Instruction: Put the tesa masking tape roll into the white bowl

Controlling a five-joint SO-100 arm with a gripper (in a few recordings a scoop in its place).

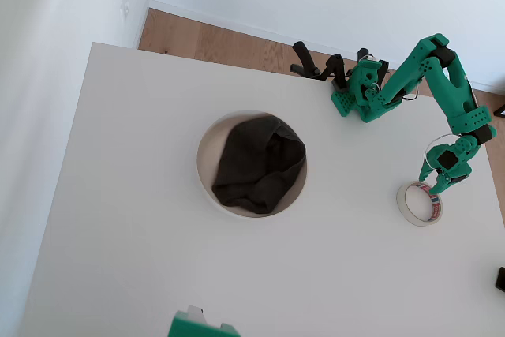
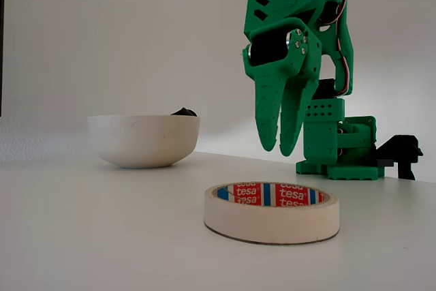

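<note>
The green gripper (image 2: 278, 150) hangs just above the tesa masking tape roll (image 2: 271, 212), fingers nearly together and empty; the roll lies flat on the table (image 1: 142, 219), well apart from the white bowl (image 1: 207, 165).

The overhead view looks straight down on the whole white table (image 1: 118, 195), while the fixed view sits low at tabletop height close before the green two-finger gripper (image 2: 278, 149), both sharing the cream tape ring (image 1: 419, 204) below its fingertips and the round white bowl (image 2: 144, 140) beyond.
</note>
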